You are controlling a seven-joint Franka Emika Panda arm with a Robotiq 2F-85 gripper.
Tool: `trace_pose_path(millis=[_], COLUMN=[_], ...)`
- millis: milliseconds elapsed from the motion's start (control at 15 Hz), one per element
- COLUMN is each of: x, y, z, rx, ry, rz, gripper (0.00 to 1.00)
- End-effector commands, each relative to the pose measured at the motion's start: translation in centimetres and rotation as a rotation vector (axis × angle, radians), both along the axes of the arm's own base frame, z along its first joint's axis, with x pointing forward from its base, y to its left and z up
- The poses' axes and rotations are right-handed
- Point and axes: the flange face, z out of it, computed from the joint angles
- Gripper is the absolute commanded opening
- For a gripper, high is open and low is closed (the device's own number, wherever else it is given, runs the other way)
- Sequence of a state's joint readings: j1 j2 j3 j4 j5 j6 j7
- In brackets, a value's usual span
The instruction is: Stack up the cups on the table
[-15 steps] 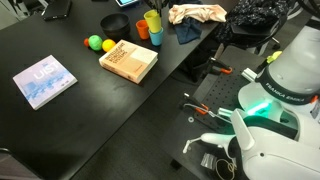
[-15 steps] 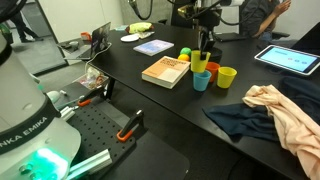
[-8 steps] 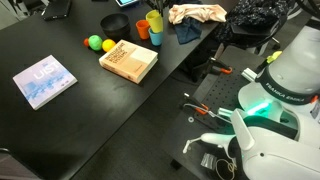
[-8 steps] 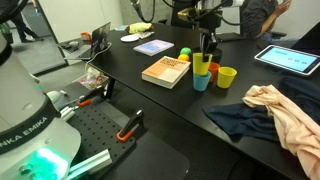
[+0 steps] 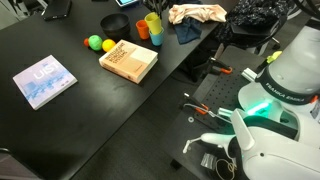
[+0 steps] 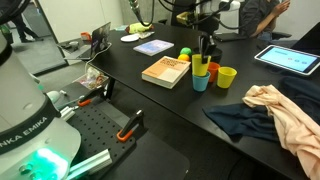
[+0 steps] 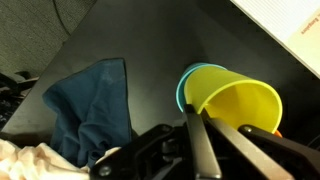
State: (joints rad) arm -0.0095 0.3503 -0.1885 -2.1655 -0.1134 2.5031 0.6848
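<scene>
The gripper [image 6: 205,56] has its jaws nearly together at the rim of the yellow-green cup [image 7: 240,100], pinching or not I cannot tell; nested in the blue cup [image 6: 201,82] beside the book [image 6: 166,71], it wants a straight vertical release.

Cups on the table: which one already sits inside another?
The yellow-green cup, nested in the blue cup; the orange cup and the yellow cup each stand alone.
</scene>
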Motion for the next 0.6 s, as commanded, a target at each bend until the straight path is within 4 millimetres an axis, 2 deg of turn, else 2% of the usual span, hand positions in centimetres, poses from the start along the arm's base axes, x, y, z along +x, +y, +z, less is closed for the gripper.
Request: trace_pose_path(millis=[0,133,200,267,533], x=[0.89,0.91,0.85,0.77,0.42], y=[0.23,0.25,0.23,0.19,-0.11], z=[0.15,-0.12,-0.30,-0.42,-0.25], rx=[-0.019,-0.021,-0.021,-0.022,-0.019], ry=[-0.029,-0.026,-0.021,-0.017,0.004], rz=[0.023,0.024,0.021,0.020,0.008], gripper=[0.04,0.04,0.30,0.31,0.61])
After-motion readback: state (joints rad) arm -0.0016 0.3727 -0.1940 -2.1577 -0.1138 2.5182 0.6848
